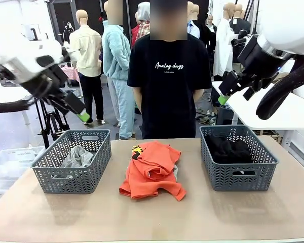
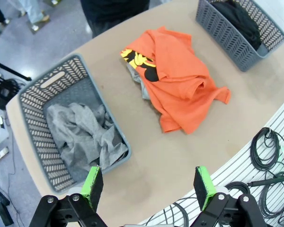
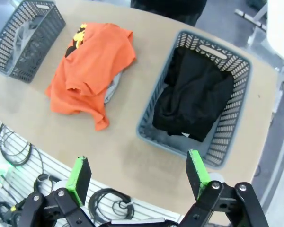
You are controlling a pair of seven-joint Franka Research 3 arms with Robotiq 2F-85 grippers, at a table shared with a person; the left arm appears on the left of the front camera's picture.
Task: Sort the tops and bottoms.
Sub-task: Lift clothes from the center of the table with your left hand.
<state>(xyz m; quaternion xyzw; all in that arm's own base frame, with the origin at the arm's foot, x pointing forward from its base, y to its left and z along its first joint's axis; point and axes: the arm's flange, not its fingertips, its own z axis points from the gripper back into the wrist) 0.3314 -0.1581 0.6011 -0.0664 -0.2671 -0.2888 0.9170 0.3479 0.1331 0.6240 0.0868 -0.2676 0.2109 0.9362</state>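
The left arm (image 1: pixel 25 61) and right arm (image 1: pixel 289 23) have glossy, rounded white shells with black wrist sections. The left gripper (image 2: pixel 146 189) and right gripper (image 3: pixel 138 177) are black, with bright green pads (image 2: pixel 92 185) and small silver screws (image 2: pixel 48 200) at the finger joints. A thick black hose (image 1: pixel 276 98) loops beside the right arm. The person (image 1: pixel 168 91) wears a black T-shirt with white script lettering.

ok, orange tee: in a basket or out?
Out. The orange T-shirt lies crumpled on the table between the left basket and the right basket.
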